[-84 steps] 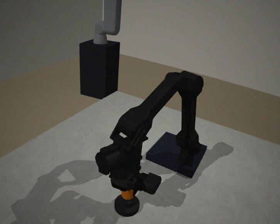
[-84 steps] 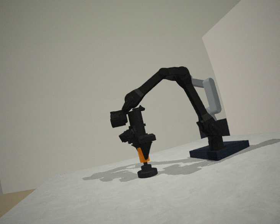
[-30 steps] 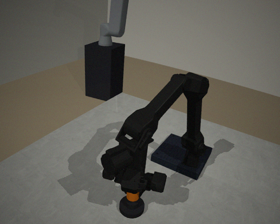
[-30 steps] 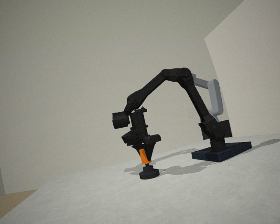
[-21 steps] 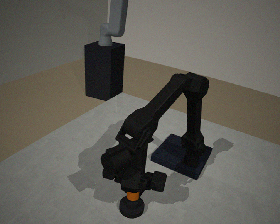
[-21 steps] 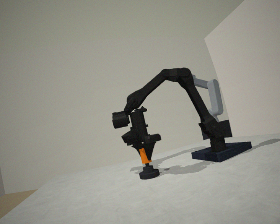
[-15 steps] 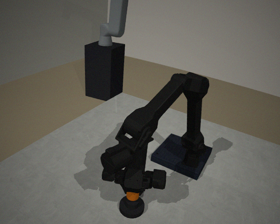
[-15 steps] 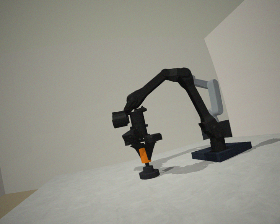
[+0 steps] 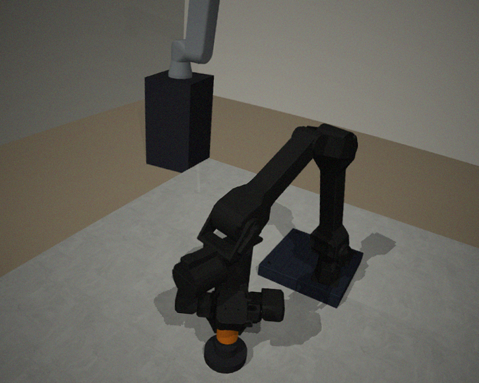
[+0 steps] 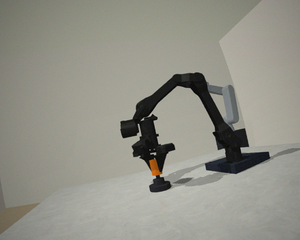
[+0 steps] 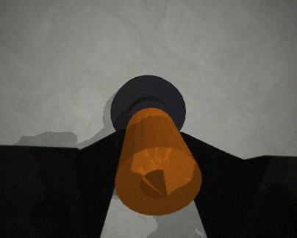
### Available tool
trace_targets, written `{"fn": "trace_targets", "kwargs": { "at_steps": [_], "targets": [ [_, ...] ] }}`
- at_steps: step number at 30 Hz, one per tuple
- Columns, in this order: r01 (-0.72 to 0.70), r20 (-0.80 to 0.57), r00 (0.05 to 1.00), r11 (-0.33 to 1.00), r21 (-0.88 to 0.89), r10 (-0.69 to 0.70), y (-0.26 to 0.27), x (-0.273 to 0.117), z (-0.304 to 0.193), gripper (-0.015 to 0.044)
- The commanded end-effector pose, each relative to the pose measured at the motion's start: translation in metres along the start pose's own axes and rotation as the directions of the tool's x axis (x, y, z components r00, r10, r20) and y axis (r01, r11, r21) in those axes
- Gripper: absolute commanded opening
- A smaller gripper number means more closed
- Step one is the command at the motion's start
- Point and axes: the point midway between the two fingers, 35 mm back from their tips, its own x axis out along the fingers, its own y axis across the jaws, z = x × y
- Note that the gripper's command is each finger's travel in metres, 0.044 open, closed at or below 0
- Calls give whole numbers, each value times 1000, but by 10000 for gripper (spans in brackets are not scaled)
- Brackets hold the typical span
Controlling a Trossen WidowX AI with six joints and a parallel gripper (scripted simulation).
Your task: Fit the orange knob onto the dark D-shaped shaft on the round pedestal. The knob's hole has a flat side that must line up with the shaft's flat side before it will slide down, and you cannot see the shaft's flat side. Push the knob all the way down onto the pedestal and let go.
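The orange knob (image 9: pixel 227 337) (image 10: pixel 154 167) (image 11: pixel 154 161) is held slightly tilted above the dark round pedestal (image 9: pixel 224 362) (image 10: pixel 159 187) (image 11: pixel 147 86). A short piece of the dark shaft (image 10: pixel 158 176) shows between the knob's lower end and the pedestal's raised step in the exterior view. The knob is over the shaft's top and not down on the pedestal. My gripper (image 10: pixel 156 170) (image 11: pixel 151 136) is shut on the knob, one finger on each side. The knob's top shows a D-shaped hole (image 11: pixel 156 184) in the wrist view. The shaft's flat side is hidden.
The arm's dark blue base plate (image 9: pixel 276 273) (image 10: pixel 219 167) stands behind the pedestal, to its right in the top and exterior views. A grey arm (image 9: pixel 203 21) (image 10: pixel 230 104) on a dark block (image 9: pixel 167 123) stands farther back.
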Motion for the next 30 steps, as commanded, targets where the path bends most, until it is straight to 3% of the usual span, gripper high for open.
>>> {"fn": "trace_targets", "kwargs": {
  "at_steps": [1, 18, 25, 30],
  "targets": [
    [2, 0, 1000, 1000, -4, -2, 0, 1, 0, 0],
    [2, 0, 1000, 1000, -4, -2, -1, -4, 1, 0],
    [2, 0, 1000, 979, -202, -2, -1, -3, 1, 0],
    [2, 0, 1000, 977, -212, -2, 0, -1, 0, 0]
  ]
}}
